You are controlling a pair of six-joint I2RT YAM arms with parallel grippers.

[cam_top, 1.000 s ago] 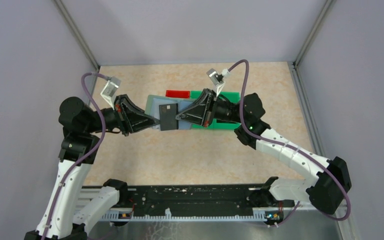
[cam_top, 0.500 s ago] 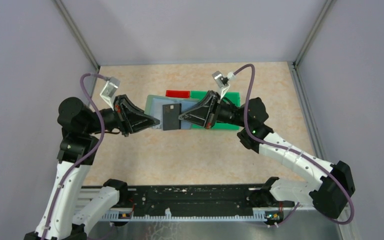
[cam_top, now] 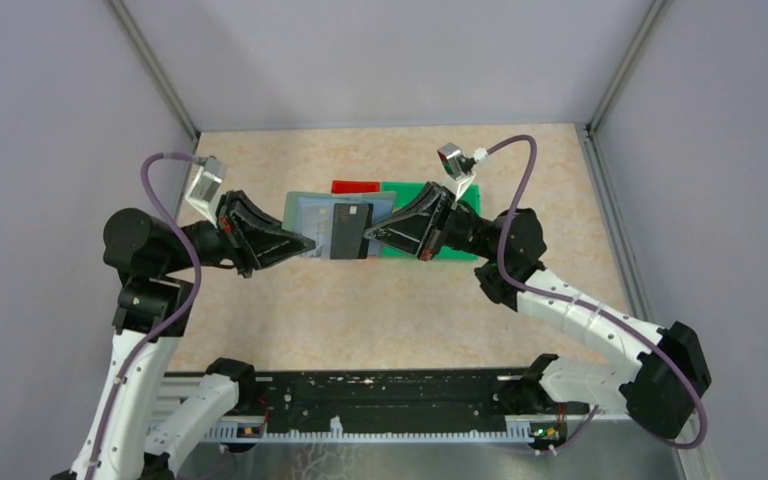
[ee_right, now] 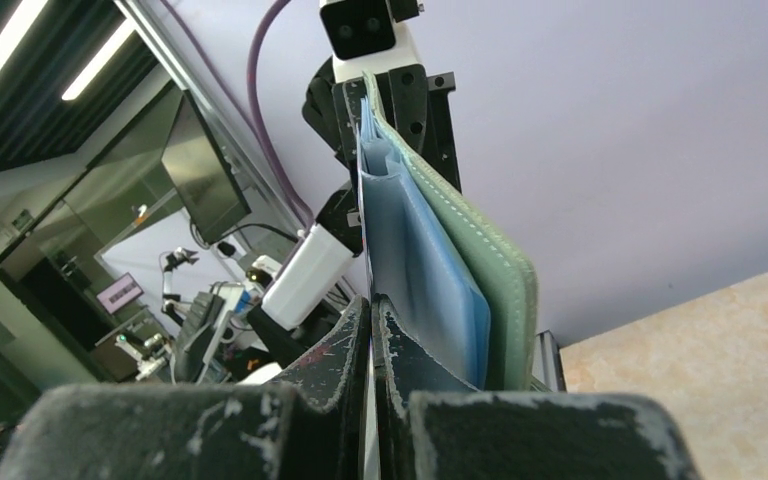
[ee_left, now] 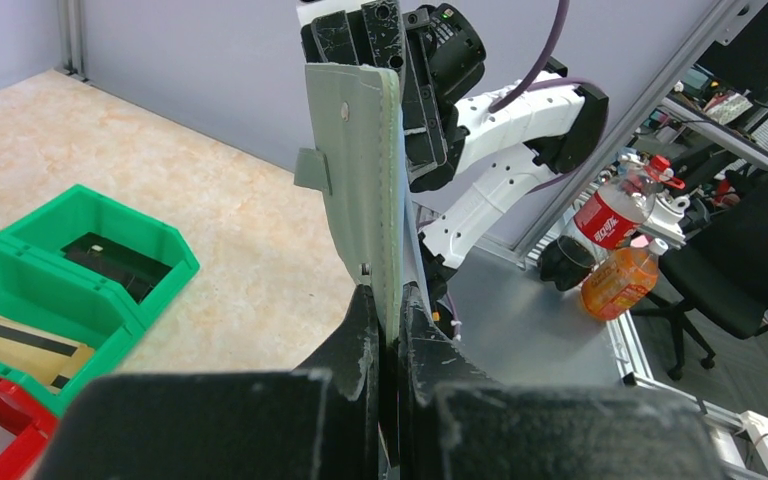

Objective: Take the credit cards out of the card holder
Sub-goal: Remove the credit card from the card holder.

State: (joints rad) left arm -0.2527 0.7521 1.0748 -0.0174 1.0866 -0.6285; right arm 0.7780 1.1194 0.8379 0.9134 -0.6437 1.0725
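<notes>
Tabletop is left open across the lower middle, so room is given for pulling apart. At centre, the soft card holder is clamped by the closed left end effector. The stiff, probably slick dark credit card is judged pinched at its right edge by the right end effector, with green bins crowded just beyond.

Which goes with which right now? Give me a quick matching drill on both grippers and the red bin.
Column one:
1. left gripper
2. right gripper
3. red bin

Column two:
A. shut on the dark card
B. on the table beside the green bins
C. shut on the card holder

Pairs: 1-C, 2-A, 3-B
</notes>
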